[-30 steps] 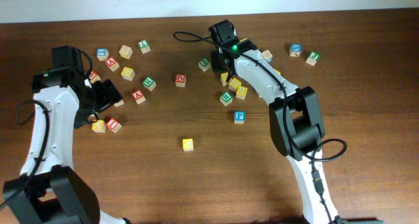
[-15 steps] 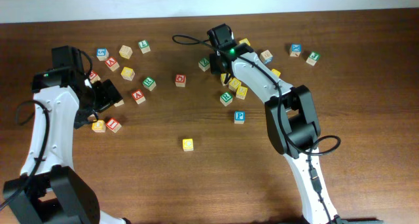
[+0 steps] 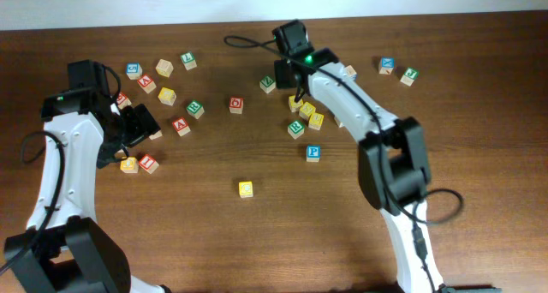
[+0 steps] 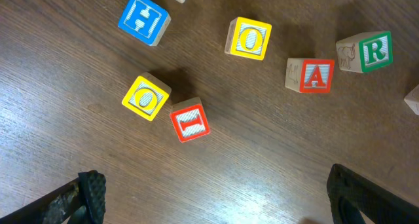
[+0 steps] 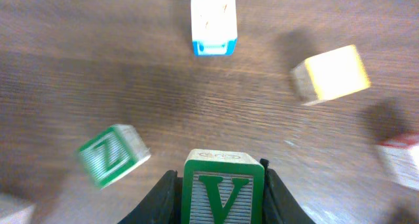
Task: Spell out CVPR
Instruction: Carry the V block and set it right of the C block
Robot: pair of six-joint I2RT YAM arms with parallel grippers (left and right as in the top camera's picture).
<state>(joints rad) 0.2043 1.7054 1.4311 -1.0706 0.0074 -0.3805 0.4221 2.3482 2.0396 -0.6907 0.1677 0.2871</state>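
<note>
My right gripper [image 5: 224, 192] is shut on a green V block [image 5: 224, 185] and holds it above the table; in the overhead view it [image 3: 296, 89] hangs over the cluster of blocks at the back middle. A blue P block [image 3: 313, 152] lies in front of that cluster. A lone yellow block [image 3: 246, 188] lies further forward; I cannot read its letter. A green R block [image 3: 195, 109] lies at the left and shows in the left wrist view [image 4: 373, 51]. My left gripper [image 4: 216, 201] is open and empty, well above scattered blocks at the left [image 3: 137, 126].
Near the left gripper lie a red I block [image 4: 190, 122], two yellow O blocks [image 4: 145, 97] [image 4: 249, 38], a red A block [image 4: 311, 75] and a blue block [image 4: 144, 18]. Under the right gripper lie a green Z block [image 5: 111, 155], a blue-edged block [image 5: 213, 22] and a yellow block [image 5: 330, 74].
The right arm has shifted: its wrist moved slightly back and its elbow swung right, with the V block held. The left arm has not moved.
</note>
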